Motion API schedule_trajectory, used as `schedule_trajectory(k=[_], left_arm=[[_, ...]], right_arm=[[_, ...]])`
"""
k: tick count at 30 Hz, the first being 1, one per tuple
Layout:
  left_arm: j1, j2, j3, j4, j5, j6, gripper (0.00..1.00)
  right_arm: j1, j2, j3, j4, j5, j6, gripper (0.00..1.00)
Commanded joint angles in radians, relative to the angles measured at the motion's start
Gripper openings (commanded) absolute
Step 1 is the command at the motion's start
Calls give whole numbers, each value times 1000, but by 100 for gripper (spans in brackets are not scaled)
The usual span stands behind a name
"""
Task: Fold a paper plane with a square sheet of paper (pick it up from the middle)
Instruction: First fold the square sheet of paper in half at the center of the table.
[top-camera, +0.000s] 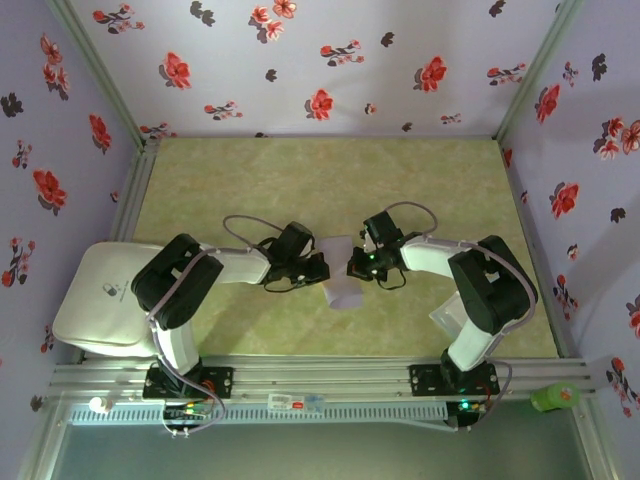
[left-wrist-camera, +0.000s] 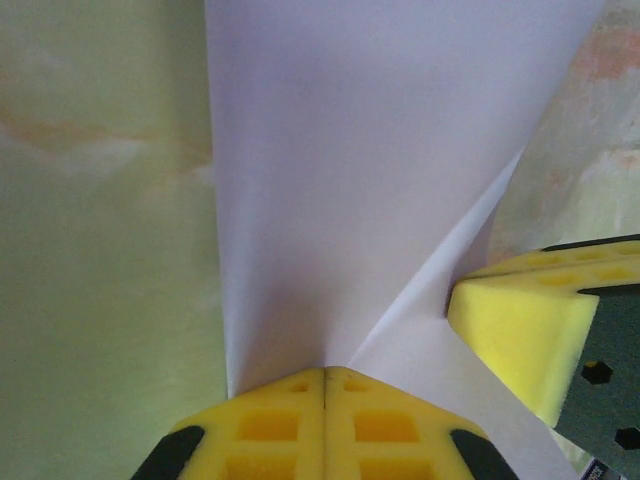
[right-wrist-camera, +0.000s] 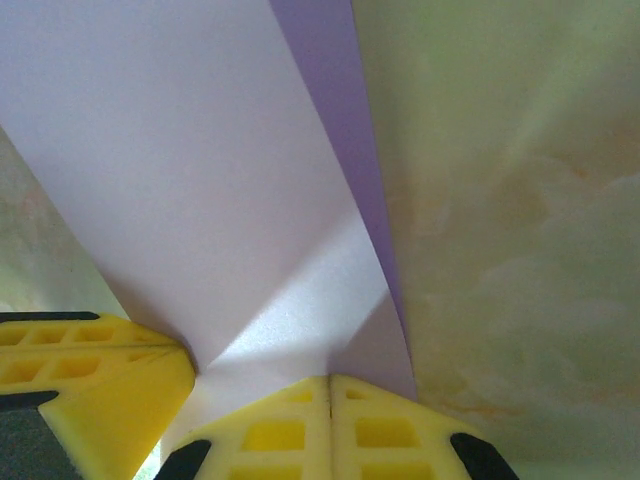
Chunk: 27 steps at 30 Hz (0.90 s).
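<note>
At the table's (top-camera: 250, 180) centre, the left gripper (top-camera: 322, 268) has its yellow pads (left-wrist-camera: 270, 425) pressed together, pinching the left edge of the square sheet of paper (top-camera: 342, 285). The pale lavender sheet hangs between the two arms, partly folded, with a diagonal crease visible from the left wrist. Its long axis runs from the near rail toward the far wall; which end is the nose cannot be told. The right gripper (top-camera: 352, 266), jaws likewise clamped, nips the sheet's right side, just beside the left one.
</note>
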Motion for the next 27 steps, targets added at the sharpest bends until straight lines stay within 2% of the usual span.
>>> schedule_trajectory(k=[1,5,9,19,22,27], left_arm=[[6,12,-38,-73,-58,24,0],[5,-70,-8,-111,-41,-16,0],[3,-105,-5,-59,10,-62,0],[-12,-36,-52,85,92,-135,0],[-22,-7,-65,88,81,-132,0],[-22,5,-125,25,-3,-122,0]], right_arm=[[-4,35,-52,-97,115,15,0],[-4,30,-51,-105,121,15,0],[-4,22,-52,-105,126,17,0],[-4,20,-60,-102,130,21,0],[-4,19,-60,-107,132,19,0],[-4,16,-64,-110,137,19,0]])
